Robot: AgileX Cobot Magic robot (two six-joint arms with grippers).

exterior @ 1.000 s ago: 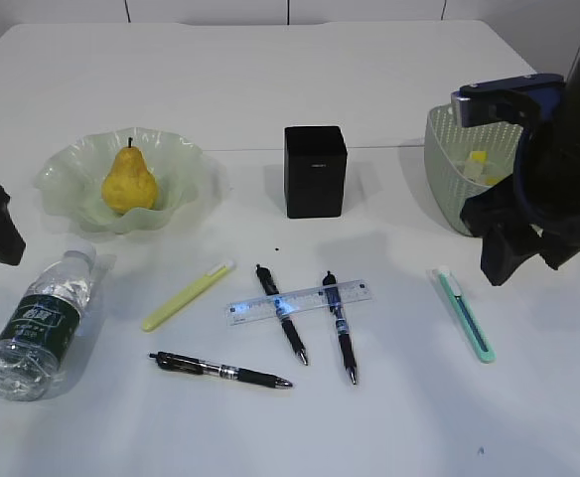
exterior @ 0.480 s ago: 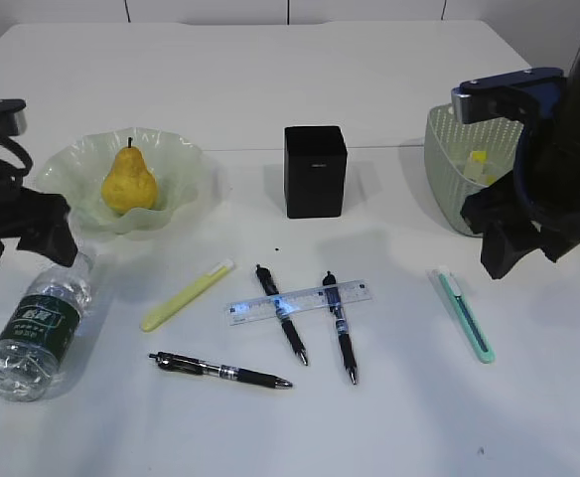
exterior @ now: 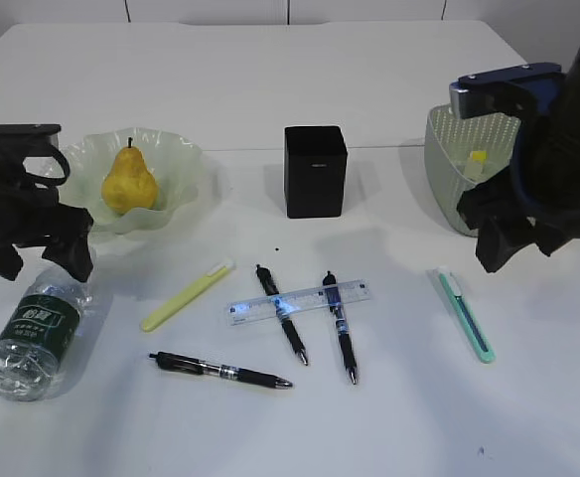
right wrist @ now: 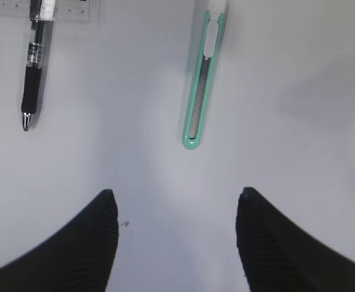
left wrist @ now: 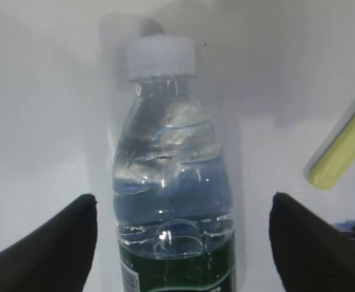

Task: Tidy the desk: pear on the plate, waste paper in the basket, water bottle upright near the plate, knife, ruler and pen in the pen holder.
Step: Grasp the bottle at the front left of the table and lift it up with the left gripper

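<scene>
- On the desk (exterior: 300,79), at my left, the pear (exterior: 129,181) already sits in the plate (exterior: 186,159); that step looks done.
- In the basket (exterior: 447,164), far right, I see yellow scraps; the waste paper (exterior: 478,157) seems binned.
- The water bottle (left wrist: 171,182) lies on its side below the plate; my left gripper (left wrist: 180,234) hovers over it, jaws spread wide to either side, not touching yet; standing it up is the step in hand, I judge.
- The right gripper (right wrist: 176,228) hangs above the green knife (right wrist: 203,85), jaws parted, holding nothing.
- Left to do: knife, ruler (exterior: 300,301), the pens (exterior: 280,313) and a yellow-green one, all loose in front of the empty-looking pen holder (exterior: 315,171).
</scene>
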